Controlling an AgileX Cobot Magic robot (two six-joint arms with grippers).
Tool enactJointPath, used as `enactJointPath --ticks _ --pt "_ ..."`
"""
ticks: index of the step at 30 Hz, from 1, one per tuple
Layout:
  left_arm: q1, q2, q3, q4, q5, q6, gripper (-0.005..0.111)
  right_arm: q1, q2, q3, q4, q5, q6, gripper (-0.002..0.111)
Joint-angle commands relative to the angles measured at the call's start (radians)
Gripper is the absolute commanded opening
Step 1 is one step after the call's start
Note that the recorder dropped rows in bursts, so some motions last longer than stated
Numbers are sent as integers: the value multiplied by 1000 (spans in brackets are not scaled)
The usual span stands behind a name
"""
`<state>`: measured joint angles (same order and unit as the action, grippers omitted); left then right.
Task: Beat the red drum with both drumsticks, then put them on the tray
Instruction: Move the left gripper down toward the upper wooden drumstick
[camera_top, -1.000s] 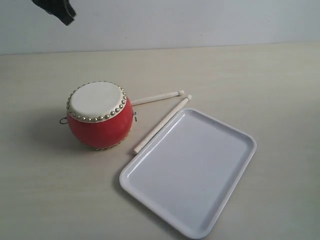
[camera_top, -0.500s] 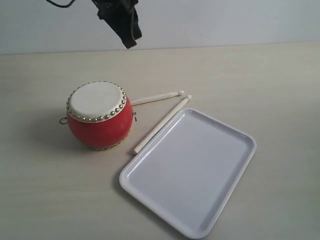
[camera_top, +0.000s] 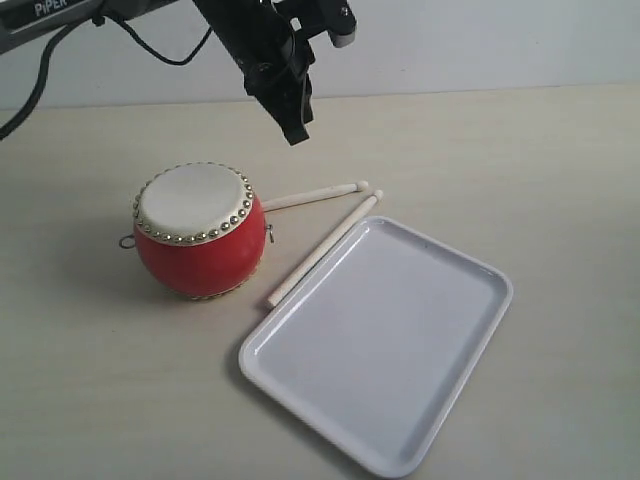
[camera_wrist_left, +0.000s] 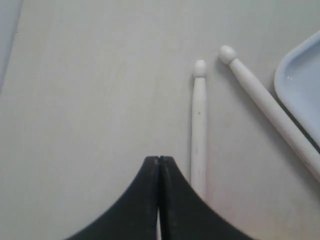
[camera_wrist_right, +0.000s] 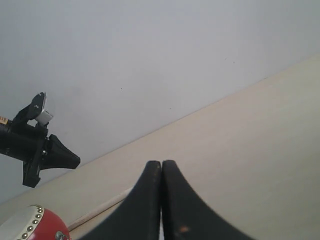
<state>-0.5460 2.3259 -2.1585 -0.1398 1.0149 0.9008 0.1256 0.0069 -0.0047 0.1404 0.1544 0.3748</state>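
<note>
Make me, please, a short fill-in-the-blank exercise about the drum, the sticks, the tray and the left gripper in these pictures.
1. Both drumsticks lie on the ____, not in the tray.
2. The drum has a glossy ____ body and a cream skin.
3. The left gripper hangs in the air with its jaws ____.
Missing words: table; red; shut.
</note>
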Motion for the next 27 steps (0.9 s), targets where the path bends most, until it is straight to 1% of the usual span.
enactJointPath --ticks 1,3,4,5,7,9,10,15,27 --pt "-3 12 9 -13 -18 -12 0 1 -7 5 0 -2 -7 0" --pt "-3 15 9 -20 -24 -12 2 1 -7 5 0 -2 -7 0" --pt "-3 17 9 -22 -27 -12 6 1 -7 5 0 -2 -7 0" --pt "-3 19 11 -26 -20 -12 11 1 -7 5 0 -2 -7 0" --pt "2 22 21 -42 -16 -30 28 1 -7 5 0 -2 -7 0" --pt "2 22 41 -49 -22 -30 41 1 -7 5 0 -2 -7 0" --pt "2 22 52 -49 -27 -26 45 1 -7 5 0 -2 -7 0" --pt "2 31 97 -22 -86 -17 45 1 -7 5 0 -2 -7 0" --pt "3 91 99 -29 -88 -15 45 1 -7 5 0 -2 -7 0"
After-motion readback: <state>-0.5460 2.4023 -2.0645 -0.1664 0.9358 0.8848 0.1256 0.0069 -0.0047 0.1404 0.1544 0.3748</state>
